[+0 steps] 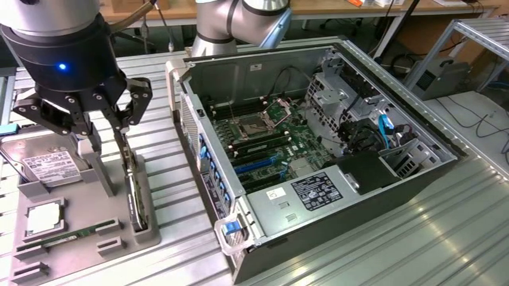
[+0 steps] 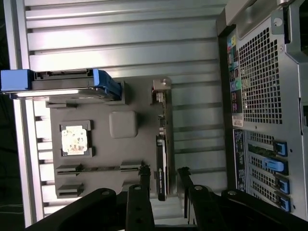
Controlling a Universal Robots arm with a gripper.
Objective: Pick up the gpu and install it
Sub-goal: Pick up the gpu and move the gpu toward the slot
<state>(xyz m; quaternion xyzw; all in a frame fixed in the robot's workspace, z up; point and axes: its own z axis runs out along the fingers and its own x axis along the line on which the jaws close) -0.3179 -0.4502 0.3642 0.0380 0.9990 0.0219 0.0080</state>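
We are noting the gripper (image 2: 163,170) with jaws open, straddling the gpu (image 2: 161,156), which is standing on edge in its slot along the edge of the grey tray (image 2: 144,125) nearest the computer case (image 2: 264,72); we are advising a centred, square closure on its flat faces.

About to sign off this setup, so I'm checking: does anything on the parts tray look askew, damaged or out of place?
Nothing stands out. The gpu stands on edge in its slot of the grey tray, straight, and the open claw straddles it with a gap on each side.
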